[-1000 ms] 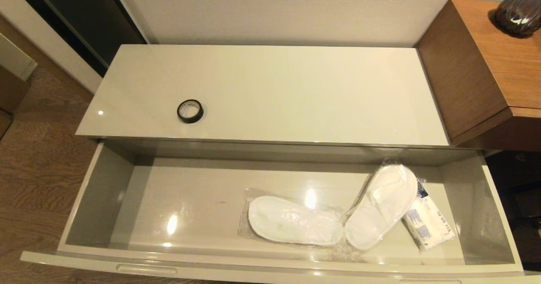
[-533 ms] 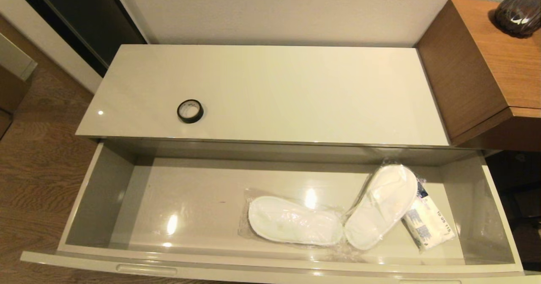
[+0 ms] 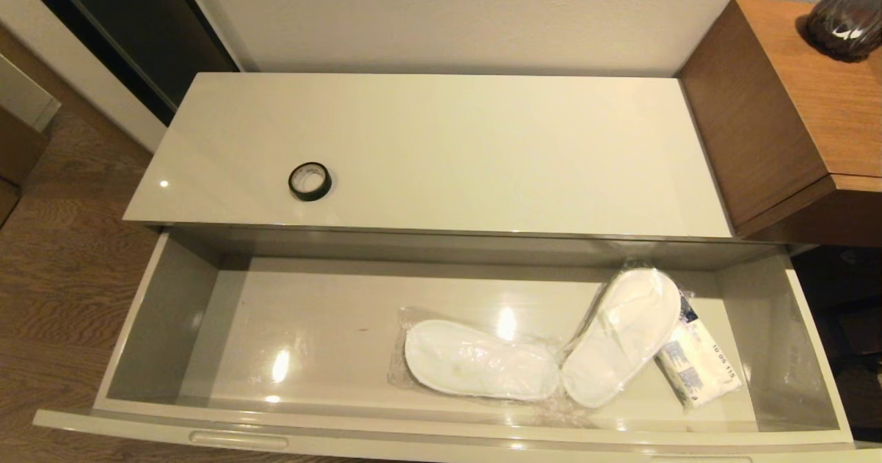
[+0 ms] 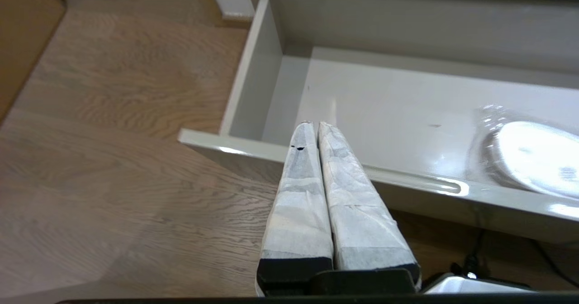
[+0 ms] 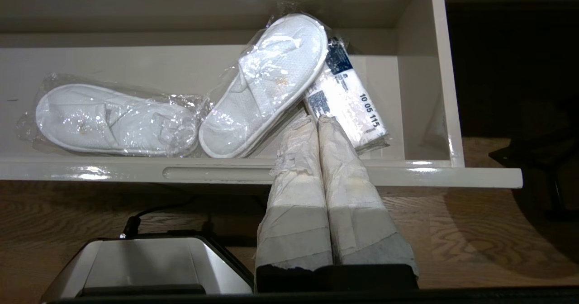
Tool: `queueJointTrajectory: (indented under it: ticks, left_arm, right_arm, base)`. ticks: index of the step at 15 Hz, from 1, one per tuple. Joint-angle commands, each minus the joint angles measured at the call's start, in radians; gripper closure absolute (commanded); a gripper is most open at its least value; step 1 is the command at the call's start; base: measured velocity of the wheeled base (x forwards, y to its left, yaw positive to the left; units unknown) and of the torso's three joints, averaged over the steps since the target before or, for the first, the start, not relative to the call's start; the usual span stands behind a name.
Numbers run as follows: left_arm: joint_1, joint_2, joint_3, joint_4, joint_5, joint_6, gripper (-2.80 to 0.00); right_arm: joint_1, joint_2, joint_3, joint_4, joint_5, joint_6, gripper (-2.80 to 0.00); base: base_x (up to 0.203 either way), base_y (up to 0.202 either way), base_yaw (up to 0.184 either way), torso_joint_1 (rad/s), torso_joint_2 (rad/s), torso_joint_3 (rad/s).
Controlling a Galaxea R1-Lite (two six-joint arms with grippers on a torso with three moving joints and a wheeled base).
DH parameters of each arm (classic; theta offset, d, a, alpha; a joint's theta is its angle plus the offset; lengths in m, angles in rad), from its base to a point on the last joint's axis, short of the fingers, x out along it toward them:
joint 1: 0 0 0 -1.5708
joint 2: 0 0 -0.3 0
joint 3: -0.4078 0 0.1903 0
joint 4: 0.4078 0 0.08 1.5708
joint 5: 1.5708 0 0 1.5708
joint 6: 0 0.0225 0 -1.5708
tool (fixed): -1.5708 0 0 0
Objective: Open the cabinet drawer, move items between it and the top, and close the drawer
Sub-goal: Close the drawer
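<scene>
**Hanging back with both grippers clenched empty, drawer open, swap not started**

Cabinet drawer is pulled right out, so the opening step looks done. Slippers lie on the drawer floor toward the right end, each in its own clear bag, one flat and one angled with its toe toward the back wall. The angled one rests partly on the white packet with blue print, which sits against the right side.

Tape roll lies flat on the top, left of centre, near the front edge.

Left gripper: fingers pressed together, holding nothing, outside the drawer's front rail near its left corner. Probably staged on the tape's side for that pick.

Right gripper: also clenched on nothing, low in front of the drawer's right end, aimed at the packet and angled slipper. Looks parked.

Neither arm shows in the head view.

My read: the items stand on opposite sides of the swap, tape up, slippers down. Slippery bags could make the grip unreliable.
</scene>
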Motion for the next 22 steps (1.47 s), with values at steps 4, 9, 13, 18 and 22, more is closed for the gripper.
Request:
queueJointTrajectory:
  ticks: [4, 9, 13, 18, 22]
  left_arm:
    - [0.0, 0.07, -0.285, 0.488, -0.056, 0.023, 0.0]
    - [0.0, 0.404, -0.19, 0.505, -0.195, 0.071, 0.0]
    - [-0.013, 0.763, -0.151, 0.207, -0.236, 0.006, 0.0]
    - [-0.045, 1.166, -0.126, -0.005, -0.214, -0.095, 0.0]
    - [-0.166, 1.458, -0.082, -0.282, -0.073, -0.266, 0.0]
  right_arm:
    - [0.0, 0.002, 0.002, 0.0, 0.0, -0.001, 0.0]
    - [0.002, 0.002, 0.002, 0.0, 0.0, -0.001, 0.0]
    - [0.0, 0.002, 0.002, 0.0, 0.0, -0.001, 0.0]
    - [0.0, 0.002, 0.002, 0.0, 0.0, -0.001, 0.0]
    - [0.0, 0.002, 0.002, 0.0, 0.0, -0.001, 0.0]
  base:
    - [0.0, 0.0, 0.0, 0.0, 0.0, 0.0]
    - [0.0, 0.0, 0.0, 0.0, 0.0, 0.0]
    - [0.0, 0.0, 0.0, 0.0, 0.0, 0.0]
    - [0.0, 0.0, 0.0, 0.0, 0.0, 0.0]
    - [0.0, 0.0, 0.0, 0.0, 0.0, 0.0]
